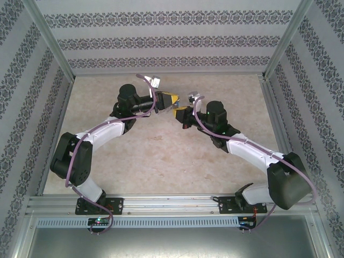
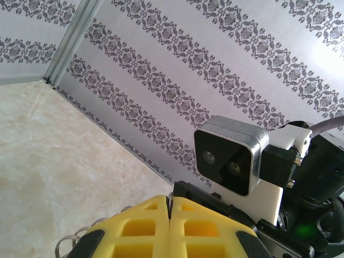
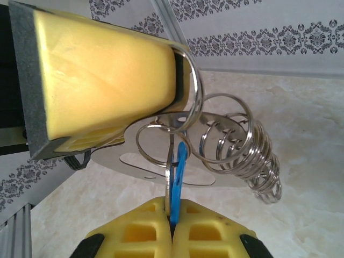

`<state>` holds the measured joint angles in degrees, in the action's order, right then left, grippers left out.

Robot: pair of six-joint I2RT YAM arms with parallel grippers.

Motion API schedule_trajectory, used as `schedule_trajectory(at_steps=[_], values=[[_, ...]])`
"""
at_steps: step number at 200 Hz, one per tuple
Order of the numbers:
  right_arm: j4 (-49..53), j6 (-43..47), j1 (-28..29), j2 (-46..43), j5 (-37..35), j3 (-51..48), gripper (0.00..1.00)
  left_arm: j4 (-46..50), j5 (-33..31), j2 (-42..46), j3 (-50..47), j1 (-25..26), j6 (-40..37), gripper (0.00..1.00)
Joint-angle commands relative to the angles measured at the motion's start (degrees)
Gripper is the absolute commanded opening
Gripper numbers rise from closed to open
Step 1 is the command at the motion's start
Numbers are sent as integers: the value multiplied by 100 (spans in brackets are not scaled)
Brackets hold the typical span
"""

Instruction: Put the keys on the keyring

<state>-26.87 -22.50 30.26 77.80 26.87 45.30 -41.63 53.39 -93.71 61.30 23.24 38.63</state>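
Key (image 3: 177, 183), pinched in right jaws, overlaps keyring (image 3: 259, 164) in right wrist view.

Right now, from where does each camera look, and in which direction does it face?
Top camera: above and behind the arm bases, looking down at the table; both arms show, the left gripper and right gripper close together mid-table.
Left wrist camera: on the left arm, looking past its own shut fingers at the wall and the right arm's camera.
Right wrist camera: looks over its own fingers, shut on the blue key, at the left gripper holding the keyring.
Shared: both wrist views show the keyring's wire loops.
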Motion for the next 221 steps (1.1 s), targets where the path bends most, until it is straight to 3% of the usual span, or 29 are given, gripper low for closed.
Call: schedule_trajectory(at_steps=[1, 34, 47, 61, 75, 138, 152, 174, 221], values=[[126, 82, 85, 38, 196, 154, 0, -616, 25, 281, -23, 93, 66, 0], [164, 30, 44, -17, 195, 161, 0, -707, -31, 237, -85, 98, 112, 0], [191, -17, -30, -94, 196, 101, 16, -869, -80, 219, -146, 101, 166, 0], [162, -131, -210, -265, 195, -63, 39, -917, -143, 210, -162, 97, 176, 0], [164, -225, -401, -481, 195, -261, 54, -920, -176, 200, -171, 95, 152, 0], [477, -373, -648, -1290, -262, -857, 82, -1215, -368, 162, -319, 97, 234, 0], [465, -497, -715, -1431, -399, -904, 84, -1297, -434, 152, -354, 99, 286, 0], [254, -771, -843, -1490, -298, -877, 79, -1446, -654, 174, -460, 97, 401, 0], [-511, -1546, -916, -1013, 287, -385, 59, -1823, -1386, 223, -779, 145, 839, 0]])
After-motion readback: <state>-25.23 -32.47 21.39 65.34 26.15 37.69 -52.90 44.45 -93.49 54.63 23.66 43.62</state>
